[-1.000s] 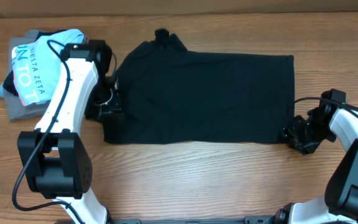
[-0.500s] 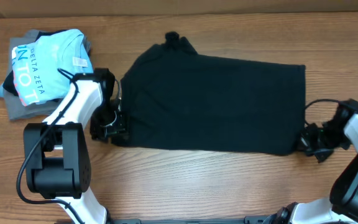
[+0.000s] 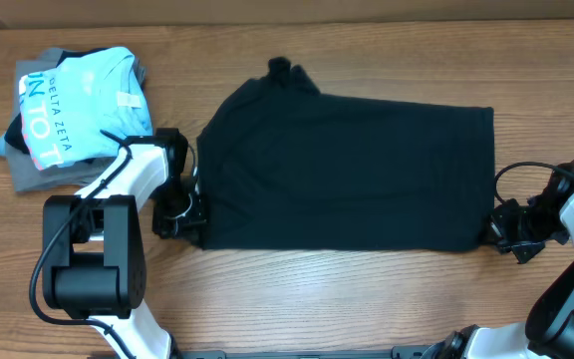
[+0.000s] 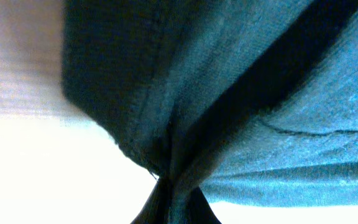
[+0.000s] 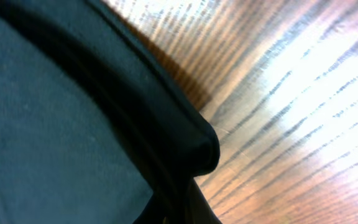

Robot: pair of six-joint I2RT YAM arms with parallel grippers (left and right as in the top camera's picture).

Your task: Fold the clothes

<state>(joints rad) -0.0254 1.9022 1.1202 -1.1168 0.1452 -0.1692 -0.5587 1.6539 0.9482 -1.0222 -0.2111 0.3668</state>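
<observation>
The black T-shirt [image 3: 347, 170] lies flat on the surface [image 3: 367, 299] between the two hands. The left hand [image 3: 189, 212] pinches one near corner tight. The right hand [image 3: 494, 231] pinches the other.

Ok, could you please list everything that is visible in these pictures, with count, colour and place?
black T-shirt: one, black, spread flat in the middle of the table.
light blue T-shirt: one, light blue with white letters, folded, on top of a pile at the far left.
grey garment: one, grey, folded, under the light blue T-shirt.
table: one, brown wood, under everything.
left gripper: one, black on a white arm, shut on the near left corner of the black T-shirt.
right gripper: one, black on a white arm, shut on the near right corner of the black T-shirt.
</observation>
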